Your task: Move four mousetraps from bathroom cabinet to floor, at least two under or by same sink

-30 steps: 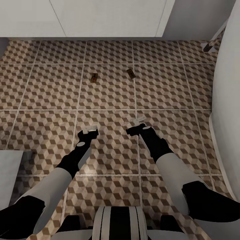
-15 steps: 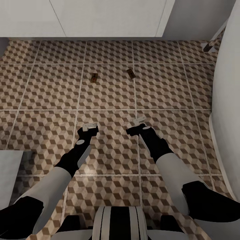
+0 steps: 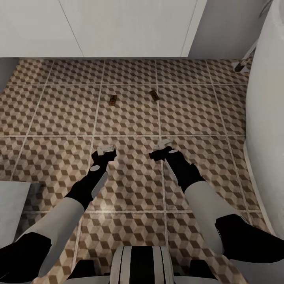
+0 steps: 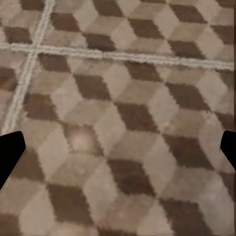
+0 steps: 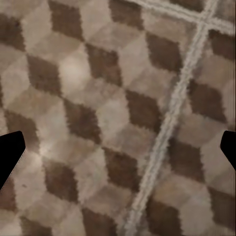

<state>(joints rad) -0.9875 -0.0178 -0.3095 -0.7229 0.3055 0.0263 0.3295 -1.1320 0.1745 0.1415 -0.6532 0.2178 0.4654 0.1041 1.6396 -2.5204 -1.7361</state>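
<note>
Brown-and-beige cube-pattern bathroom floor (image 3: pixel 130 181) carries two mousetraps (image 3: pixel 113 100) (image 3: pixel 154 95) lying flat, near each other but apart, just short of the white unit (image 3: pixel 118 27), well ahead of left gripper (image 3: pixel 105 149) and right gripper (image 3: pixel 163 144), both spread wide and empty.

The floor (image 3: pixel 130 173) lies open ahead of both arms, bar two traps (image 3: pixel 113 100) (image 3: pixel 154 95) near its far edge. A white unit (image 3: pixel 118 27) closes that edge; a white curved wall (image 3: pixel 266 118) bounds the right side.
</note>
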